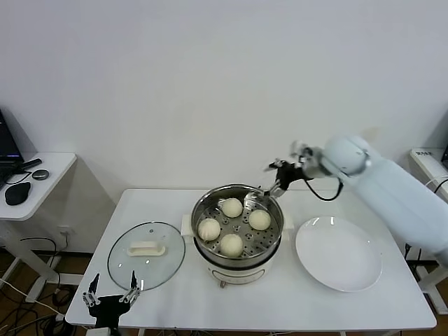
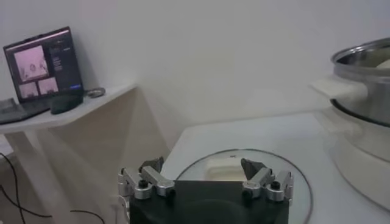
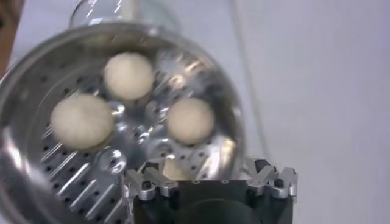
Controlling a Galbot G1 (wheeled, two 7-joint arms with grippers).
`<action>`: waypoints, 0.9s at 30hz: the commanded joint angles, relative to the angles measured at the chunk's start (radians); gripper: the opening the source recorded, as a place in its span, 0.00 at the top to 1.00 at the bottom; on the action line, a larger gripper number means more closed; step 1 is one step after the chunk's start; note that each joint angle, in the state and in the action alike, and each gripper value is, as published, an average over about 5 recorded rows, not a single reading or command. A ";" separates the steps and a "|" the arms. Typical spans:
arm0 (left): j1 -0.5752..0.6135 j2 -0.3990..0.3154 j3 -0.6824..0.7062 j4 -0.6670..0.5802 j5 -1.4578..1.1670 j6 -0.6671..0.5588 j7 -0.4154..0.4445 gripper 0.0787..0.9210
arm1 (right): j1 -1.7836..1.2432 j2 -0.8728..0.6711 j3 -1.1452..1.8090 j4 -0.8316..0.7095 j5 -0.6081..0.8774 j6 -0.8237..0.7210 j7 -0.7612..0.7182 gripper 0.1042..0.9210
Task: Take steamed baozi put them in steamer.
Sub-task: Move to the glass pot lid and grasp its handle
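The steamer [image 1: 241, 264] stands mid-table, a shiny steel pot on a white base. Several steamed baozi lie on its perforated tray [image 3: 73, 176], among them a back one [image 1: 232, 207], a right one [image 1: 260, 220] and a front one [image 1: 231, 245]. My right gripper [image 1: 264, 194] hovers over the pot's back right rim, open with nothing between its fingers. In the right wrist view that gripper [image 3: 207, 175] looks down on three buns [image 3: 190, 120], and one more is partly hidden behind its body. My left gripper [image 1: 110, 295] is parked open at the table's front left edge.
A white plate [image 1: 339, 253] lies right of the steamer with nothing on it. The glass lid [image 1: 146, 254] with a white handle lies left of it, just ahead of my left gripper [image 2: 203, 168]. A side desk [image 1: 42, 175] with a laptop [image 2: 42, 64] stands at far left.
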 commanded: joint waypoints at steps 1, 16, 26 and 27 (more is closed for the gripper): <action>0.019 0.001 -0.006 0.002 0.004 -0.055 -0.019 0.12 | -0.720 0.044 0.896 0.147 0.115 0.206 0.368 0.12; -0.214 0.073 -0.088 0.199 0.424 -0.198 0.003 0.12 | -1.174 0.517 1.164 0.233 0.232 0.401 0.676 0.12; -0.367 0.408 0.089 0.510 1.488 -0.245 -0.316 0.12 | -1.220 0.542 1.138 0.244 0.209 0.412 0.691 0.12; -0.374 0.449 0.109 0.520 1.525 -0.269 -0.294 0.12 | -1.222 0.544 1.134 0.247 0.209 0.412 0.693 0.12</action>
